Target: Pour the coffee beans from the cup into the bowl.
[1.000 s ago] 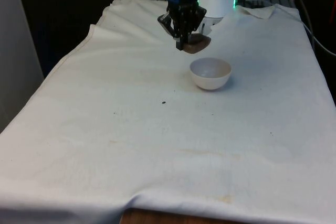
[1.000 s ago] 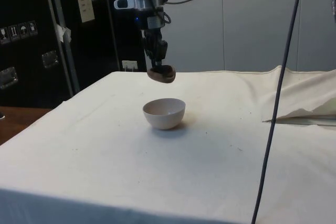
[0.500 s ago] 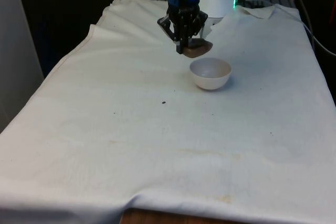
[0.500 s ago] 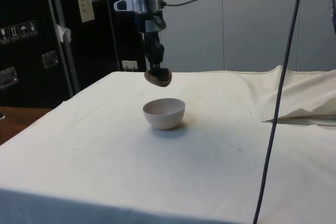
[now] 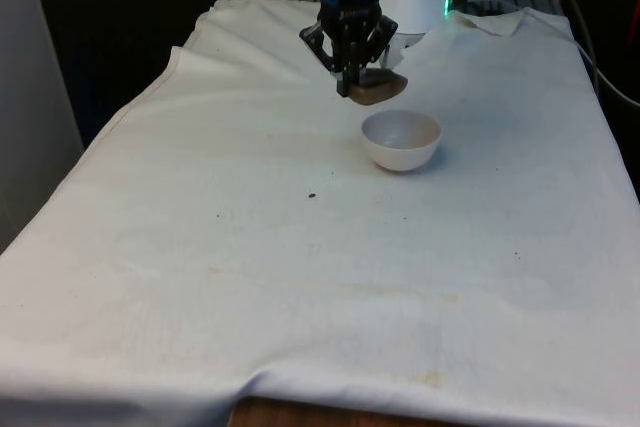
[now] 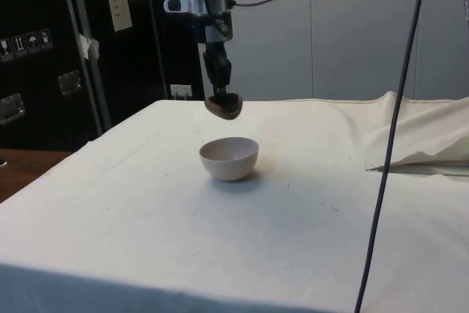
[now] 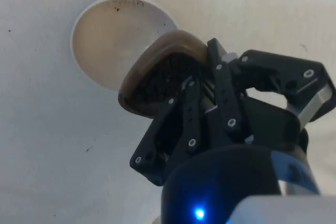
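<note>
My black gripper is shut on the rim of a small brown cup. It holds the cup in the air, tilted, above and just behind a white bowl on the cloth. In the wrist view dark coffee beans sit inside the cup, whose mouth leans over the bowl's edge. The bowl's inside looks bare apart from a few dark specks at its rim.
A single dark speck lies on the white cloth towards the front view's left of the bowl. A black cable hangs down across the side view. The cloth is bunched at the far corner.
The gripper has stayed at the same height and turned the cup, so the cup leans more towards the bowl. The bowl has not moved.
</note>
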Robot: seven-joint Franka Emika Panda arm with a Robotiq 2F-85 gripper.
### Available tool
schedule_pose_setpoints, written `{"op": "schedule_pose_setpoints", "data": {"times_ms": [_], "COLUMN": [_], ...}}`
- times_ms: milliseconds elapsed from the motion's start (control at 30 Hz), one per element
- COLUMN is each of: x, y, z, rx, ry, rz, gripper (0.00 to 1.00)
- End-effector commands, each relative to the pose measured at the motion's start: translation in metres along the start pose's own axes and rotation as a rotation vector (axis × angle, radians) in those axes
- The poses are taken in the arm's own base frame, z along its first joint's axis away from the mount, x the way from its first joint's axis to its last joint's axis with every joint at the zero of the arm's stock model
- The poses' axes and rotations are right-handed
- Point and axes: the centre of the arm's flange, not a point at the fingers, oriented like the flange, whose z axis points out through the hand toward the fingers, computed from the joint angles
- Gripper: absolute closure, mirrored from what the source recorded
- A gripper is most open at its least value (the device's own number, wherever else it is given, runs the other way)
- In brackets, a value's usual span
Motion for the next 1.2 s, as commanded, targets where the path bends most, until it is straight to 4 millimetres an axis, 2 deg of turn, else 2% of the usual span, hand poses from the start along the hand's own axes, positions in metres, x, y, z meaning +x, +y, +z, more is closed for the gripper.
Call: {"op": "schedule_pose_setpoints", "data": {"times_ms": [0, 1167], "x": [-0.002, -0.014], "y": [-0.001, -0.003], "z": [-0.001, -0.008], "rx": [-0.008, -0.030], "ry": [0.001, -0.015], "rz": [0.013, 0.157], "gripper": [1.00, 1.00]}}
